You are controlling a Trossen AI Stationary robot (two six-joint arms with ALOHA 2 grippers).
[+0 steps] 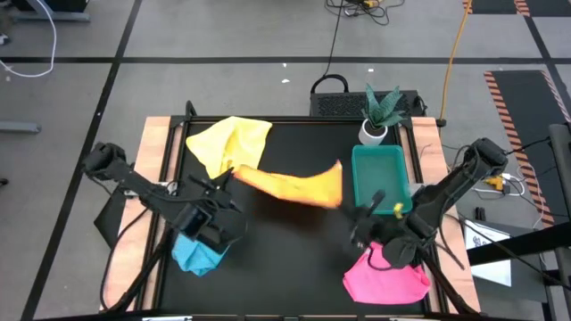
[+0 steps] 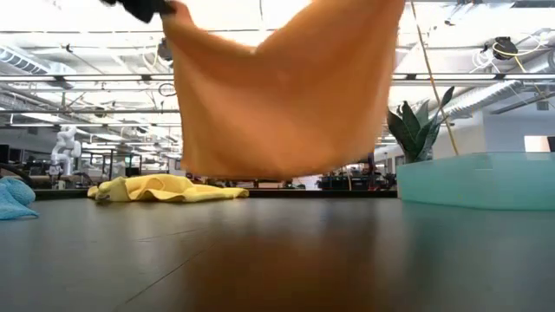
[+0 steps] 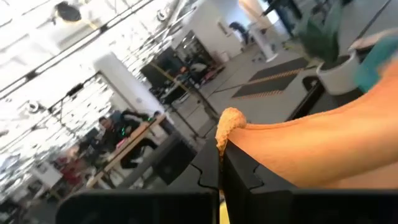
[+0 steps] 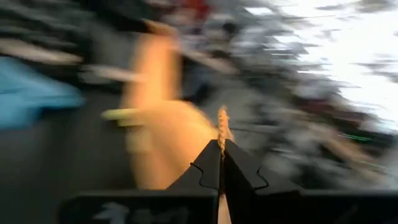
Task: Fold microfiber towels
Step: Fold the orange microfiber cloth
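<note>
Open black tabletop at center front; orange towel stretched across the middle, green tray blocking right.

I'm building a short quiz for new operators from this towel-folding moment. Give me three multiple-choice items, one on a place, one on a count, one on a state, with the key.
1. Where does the pink towel lie?
A. in the green tray
B. on the table's near edge by the right arm
C. beside the light blue towel

2. How many yellow towels show?
A. one
B. two
C. three

3. What state is the orange towel in?
A. lifted off the table, held between both grippers
B. folded flat on the table
C. crumpled in the tray

Key:
1 B: the high view shows it under the right arm, with the light blue towel on the far side.
2 A: one crumpled yellow towel on the table.
3 A: the left gripper and right gripper each pinch an edge; the low view shows it hanging above the tabletop.
</note>
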